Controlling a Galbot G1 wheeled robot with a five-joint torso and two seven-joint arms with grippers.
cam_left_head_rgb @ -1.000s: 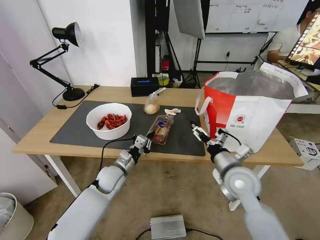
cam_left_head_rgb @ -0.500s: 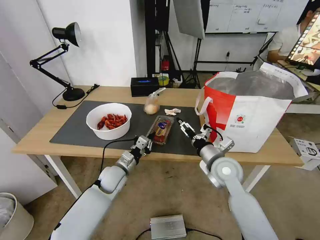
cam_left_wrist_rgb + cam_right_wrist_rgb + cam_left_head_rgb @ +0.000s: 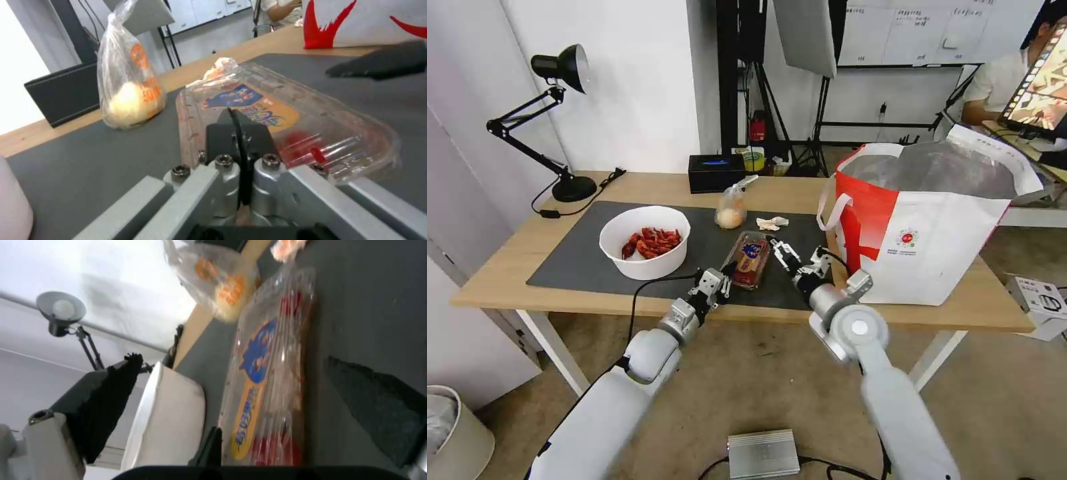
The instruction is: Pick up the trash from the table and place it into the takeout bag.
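**2 hands flank the clear tray on the tabletop**

The clear hinged plastic tray [image 3: 748, 259] lies on the dark grey mat [image 3: 580, 257] near the front edge of the light-wood tabletop [image 3: 507, 267]. The left hand [image 3: 725, 275] sits at the tray's near end, fingers closed together and gripping the tray's thin edge. The right hand [image 3: 779, 248] hovers just beside the tray's right side, fingers spread apart and empty. The white round bowl of red crayfish shells [image 3: 645, 241] stands toward the mat's left. The knotted clear bag [image 3: 732, 208] and crumpled white tissue [image 3: 772, 223] rest near the mat's far edge. The red-and-white takeout bag [image 3: 924, 220] stands open at the tabletop's right end.
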